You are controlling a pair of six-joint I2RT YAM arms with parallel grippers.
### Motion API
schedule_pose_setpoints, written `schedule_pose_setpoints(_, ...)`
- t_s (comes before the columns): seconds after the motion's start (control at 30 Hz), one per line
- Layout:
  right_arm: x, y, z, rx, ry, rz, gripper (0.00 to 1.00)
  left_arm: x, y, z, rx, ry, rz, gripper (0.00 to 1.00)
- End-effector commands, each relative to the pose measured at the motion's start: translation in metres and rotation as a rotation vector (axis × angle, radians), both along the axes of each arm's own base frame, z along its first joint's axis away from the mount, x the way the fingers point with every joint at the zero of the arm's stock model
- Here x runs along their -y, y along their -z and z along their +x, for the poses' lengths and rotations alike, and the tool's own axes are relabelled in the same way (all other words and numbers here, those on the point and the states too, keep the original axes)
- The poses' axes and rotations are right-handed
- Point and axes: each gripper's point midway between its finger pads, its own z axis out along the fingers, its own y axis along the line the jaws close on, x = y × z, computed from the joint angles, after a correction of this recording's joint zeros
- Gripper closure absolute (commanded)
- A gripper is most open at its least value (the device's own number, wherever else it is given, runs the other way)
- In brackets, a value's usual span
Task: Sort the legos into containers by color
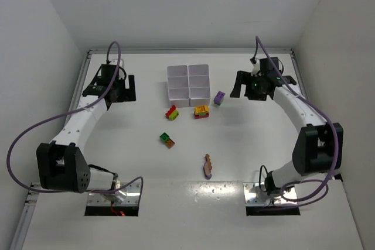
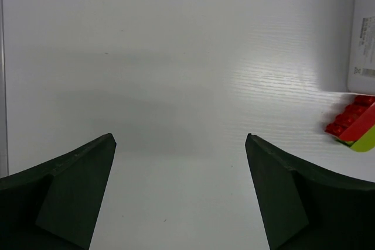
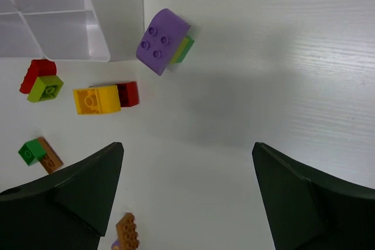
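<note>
The white six-compartment tray (image 1: pixel 188 85) stands at the table's back middle and looks empty; it also shows in the right wrist view (image 3: pixel 111 21). A purple-on-green clump (image 1: pixel 219 98) (image 3: pixel 163 41) lies right of the tray. A yellow-and-red clump (image 1: pixel 201 111) (image 3: pixel 96 99) and a red-and-lime clump (image 1: pixel 171 113) (image 3: pixel 44 81) (image 2: pixel 354 124) lie in front of it. A green-and-orange clump (image 1: pixel 167 140) (image 3: pixel 36 152) and an orange-and-purple clump (image 1: pixel 207 166) (image 3: pixel 127 233) lie nearer. My left gripper (image 1: pixel 130 88) (image 2: pixel 180 191) is open, left of the tray. My right gripper (image 1: pixel 239 86) (image 3: pixel 187 197) is open, right of the purple clump.
White walls enclose the table on three sides. The arm bases and metal mounting plates (image 1: pixel 263 194) sit at the near edge. Purple cables (image 1: pixel 35 130) loop beside both arms.
</note>
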Motion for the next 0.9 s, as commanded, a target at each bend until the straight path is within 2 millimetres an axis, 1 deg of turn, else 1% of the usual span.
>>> schedule_pose_setpoints(0.0, -0.013, -0.004, 0.016, 0.000, 0.067, 0.016, 0.09, -0.019, -0.001, 0.003, 0.013, -0.094, 0.056, 0.00)
schedule_pose_setpoints(0.03, -0.019, -0.004, 0.018, 0.001, 0.071, 0.007, 0.10, -0.022, -0.002, 0.006, 0.014, -0.107, 0.068, 0.00)
schedule_pose_setpoints(0.07, -0.023, 0.005, 0.018, -0.028, 0.088, 0.011, 0.12, -0.028, 0.001, 0.006, 0.009, -0.142, 0.070, 0.00)
schedule_pose_setpoints(0.1, -0.028, 0.003, 0.020, -0.028, 0.088, 0.019, 0.14, -0.035, -0.001, 0.005, 0.012, -0.171, 0.100, 0.00)
schedule_pose_setpoints(0.13, -0.034, 0.001, 0.023, -0.025, 0.090, 0.017, 0.15, -0.035, -0.001, 0.005, 0.014, -0.178, 0.093, 0.00)
schedule_pose_setpoints(0.17, -0.033, 0.006, 0.023, -0.037, 0.106, 0.014, 0.16, -0.040, -0.001, 0.005, 0.014, -0.193, 0.100, 0.00)
schedule_pose_setpoints(0.2, -0.040, 0.008, 0.025, -0.050, 0.111, 0.026, 0.20, -0.040, -0.001, 0.005, 0.014, -0.193, 0.100, 0.00)
schedule_pose_setpoints(0.23, -0.046, 0.006, 0.028, -0.044, 0.099, 0.027, 0.21, -0.040, -0.001, 0.005, 0.014, -0.193, 0.100, 0.00)
schedule_pose_setpoints(0.27, -0.046, 0.007, 0.034, -0.038, 0.113, 0.026, 0.23, -0.040, -0.001, 0.005, 0.014, -0.193, 0.100, 0.00)
schedule_pose_setpoints(0.3, -0.051, 0.009, 0.036, -0.046, 0.111, 0.030, 0.24, -0.045, -0.001, 0.004, 0.014, -0.210, 0.107, 0.00)
schedule_pose_setpoints(0.33, -0.051, 0.014, 0.043, -0.053, 0.117, 0.021, 0.26, -0.045, -0.001, 0.004, 0.014, -0.210, 0.107, 0.00)
schedule_pose_setpoints(0.37, -0.057, 0.016, 0.045, -0.056, 0.105, 0.020, 0.28, -0.045, -0.001, 0.004, 0.014, -0.210, 0.107, 0.00)
schedule_pose_setpoints(0.4, -0.056, 0.018, 0.049, -0.060, 0.120, 0.015, 0.29, -0.048, -0.001, 0.004, 0.014, -0.219, 0.107, 0.00)
schedule_pose_setpoints(0.43, -0.062, 0.016, 0.055, -0.051, 0.111, 0.017, 0.29, -0.050, -0.002, 0.004, 0.015, -0.226, 0.113, 0.00)
schedule_pose_setpoints(0.47, -0.065, 0.026, 0.056, -0.080, 0.120, 0.009, 0.32, -0.050, -0.002, 0.004, 0.015, -0.226, 0.113, 0.00)
schedule_pose_setpoints(0.5, -0.063, 0.029, 0.059, -0.082, 0.141, -0.003, 0.37, -0.050, -0.002, 0.004, 0.017, -0.232, 0.107, 0.00)
schedule_pose_setpoints(0.53, -0.067, 0.029, 0.062, -0.076, 0.136, -0.010, 0.37, -0.051, -0.002, 0.003, 0.017, -0.240, 0.114, 0.00)
schedule_pose_setpoints(0.57, -0.070, 0.034, 0.061, -0.086, 0.139, -0.017, 0.37, -0.055, -0.002, 0.003, 0.017, -0.249, 0.115, 0.00)
schedule_pose_setpoints(0.6, -0.067, 0.041, 0.063, -0.099, 0.151, -0.038, 0.39, -0.055, -0.002, 0.003, 0.017, -0.249, 0.115, 0.00)
schedule_pose_setpoints(0.63, -0.069, 0.041, 0.066, -0.100, 0.158, -0.033, 0.40, -0.055, -0.006, 0.005, 0.026, -0.250, 0.113, 0.00)
schedule_pose_setpoints(0.67, -0.070, 0.046, 0.066, -0.105, 0.159, -0.048, 0.40, -0.055, -0.006, 0.005, 0.026, -0.250, 0.113, 0.00)
schedule_pose_setpoints(0.7, -0.069, 0.046, 0.067, -0.108, 0.165, -0.059, 0.41, -0.058, -0.006, 0.005, 0.028, -0.265, 0.107, 0.00)
schedule_pose_setpoints(0.77, -0.072, 0.049, 0.069, -0.109, 0.162, -0.068, 0.41, -0.058, -0.006, 0.005, 0.028, -0.265, 0.107, 0.00)
schedule_pose_setpoints(0.8, -0.073, 0.051, 0.072, -0.113, 0.170, -0.062, 0.41, -0.061, -0.006, 0.004, 0.027, -0.274, 0.107, 0.00)
schedule_pose_setpoints(0.83, -0.077, 0.048, 0.074, -0.101, 0.167, -0.065, 0.41, -0.061, -0.002, 0.005, 0.017, -0.274, 0.109, 0.00)
schedule_pose_setpoints(0.87, -0.076, 0.050, 0.077, -0.100, 0.173, -0.074, 0.41, -0.061, -0.002, 0.005, 0.017, -0.274, 0.109, 0.00)
